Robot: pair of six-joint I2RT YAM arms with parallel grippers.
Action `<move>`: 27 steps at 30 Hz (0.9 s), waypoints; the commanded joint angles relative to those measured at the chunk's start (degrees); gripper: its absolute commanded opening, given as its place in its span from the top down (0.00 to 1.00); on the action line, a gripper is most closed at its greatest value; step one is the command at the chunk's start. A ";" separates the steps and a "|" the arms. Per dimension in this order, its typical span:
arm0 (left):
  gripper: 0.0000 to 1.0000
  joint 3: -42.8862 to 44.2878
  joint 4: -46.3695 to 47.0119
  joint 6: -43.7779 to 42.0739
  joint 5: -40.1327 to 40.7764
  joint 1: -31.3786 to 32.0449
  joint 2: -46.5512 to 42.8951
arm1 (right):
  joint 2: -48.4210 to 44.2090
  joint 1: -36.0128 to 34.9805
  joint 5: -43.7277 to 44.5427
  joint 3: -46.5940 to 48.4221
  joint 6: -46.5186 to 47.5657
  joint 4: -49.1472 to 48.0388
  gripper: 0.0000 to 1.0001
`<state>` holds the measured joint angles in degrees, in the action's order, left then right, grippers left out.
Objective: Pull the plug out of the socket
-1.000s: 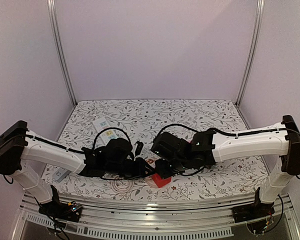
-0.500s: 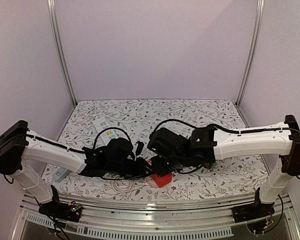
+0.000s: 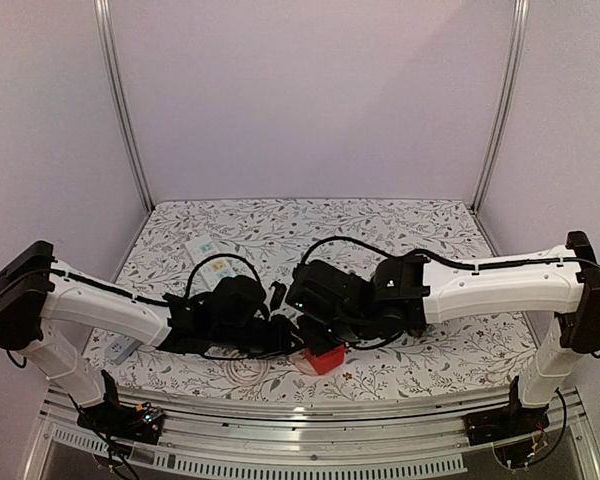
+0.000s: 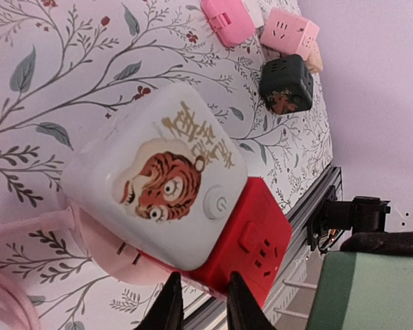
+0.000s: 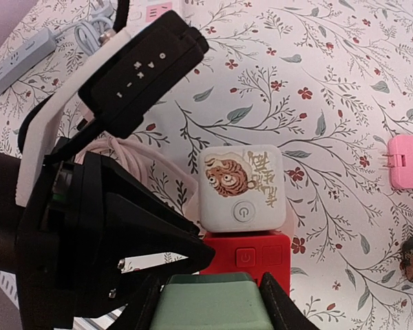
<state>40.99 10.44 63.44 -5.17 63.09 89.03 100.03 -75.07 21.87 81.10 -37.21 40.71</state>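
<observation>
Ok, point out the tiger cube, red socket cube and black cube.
tiger cube (image 5: 242,180): right wrist, printed face.
red socket cube (image 4: 259,237): left wrist, slotted face.
black cube (image 4: 287,84): left wrist, centre.

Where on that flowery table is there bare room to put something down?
The far strip of the cloth along the back wall is bare, as is the near right patch below the right arm. It is crowded mid-front around the red socket and tiger plug.

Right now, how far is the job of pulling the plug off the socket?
Done: approach only; the white tiger cube sits against the red socket cube, unseparated. In hand: the left gripper and right gripper crowd that pair; their grip is unclear. Left: the pull itself.
</observation>
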 commanded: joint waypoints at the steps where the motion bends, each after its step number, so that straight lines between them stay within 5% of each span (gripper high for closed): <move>1: 0.75 -0.19 -12.60 -2.88 3.83 0.89 -1.22 | -4.85 0.00 4.64 -0.77 0.47 1.31 0.85; 7: 0.61 3.21 -18.31 -5.31 4.41 0.92 -4.80 | -11.91 3.23 6.61 -6.39 -0.33 1.80 0.85; 18: 0.18 0.76 -24.91 -6.08 9.97 -1.29 -17.63 | -20.56 17.59 -1.31 -20.38 -1.46 -1.42 0.80; 27: 0.09 -4.90 -28.96 -4.89 10.37 -3.50 -26.05 | -12.74 24.80 -8.67 -21.83 3.22 -2.87 0.80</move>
<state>38.37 -14.61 58.28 3.95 60.88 66.15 84.55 -51.40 16.99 59.18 -36.38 39.75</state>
